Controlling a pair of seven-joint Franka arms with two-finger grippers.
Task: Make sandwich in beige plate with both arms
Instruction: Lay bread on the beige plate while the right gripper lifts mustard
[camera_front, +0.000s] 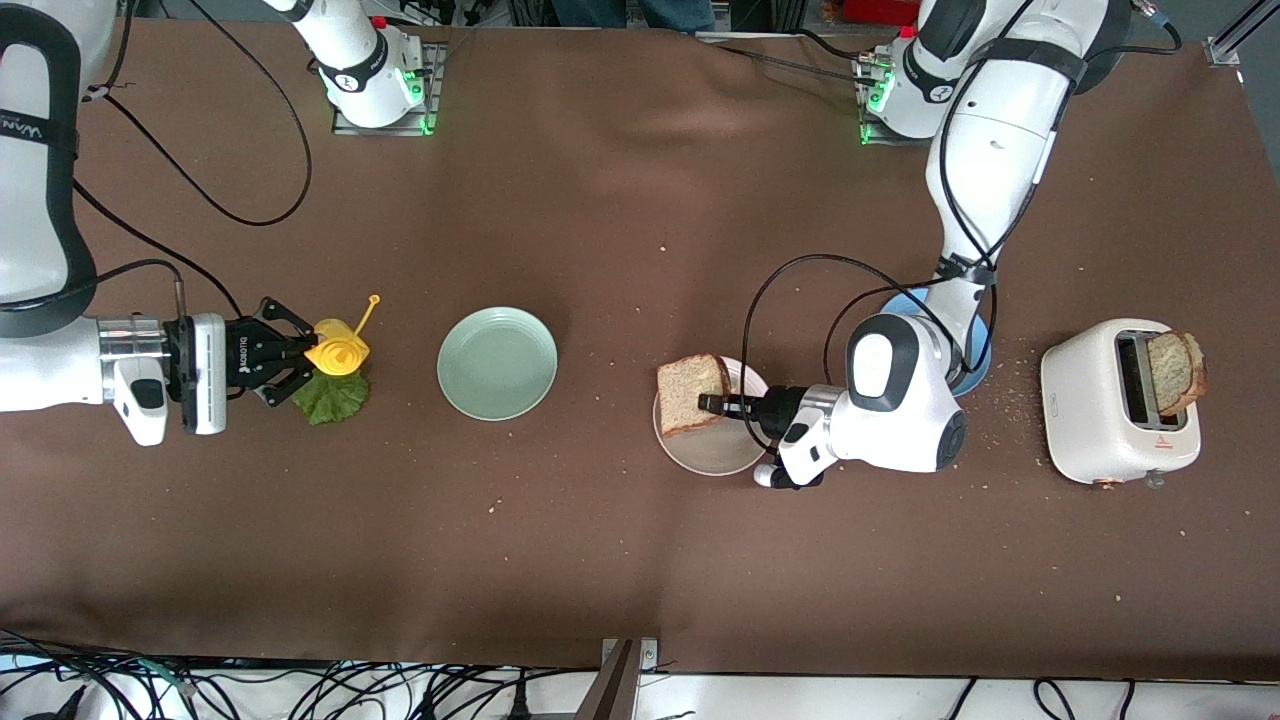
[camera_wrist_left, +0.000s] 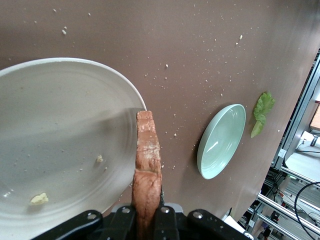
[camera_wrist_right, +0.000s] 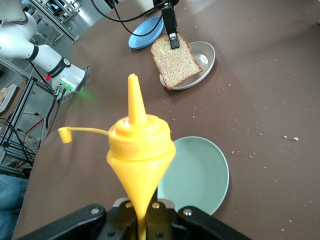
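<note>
Assembly had barely begun: left gripper (camera_front: 712, 404) clamped a bread slice (camera_front: 692, 392) over the beige plate (camera_front: 712, 448), while right gripper (camera_front: 292, 353) gripped a yellow sauce bottle (camera_front: 338, 350) above the lettuce (camera_front: 333, 396).

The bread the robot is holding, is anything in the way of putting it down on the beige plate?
No, nothing visible blocks it. The left pincer is shut on the bread slice, held right over the beige plate, which has only crumbs on it. The right pincer is shut on a yellow squeeze bottle over the lettuce.
</note>
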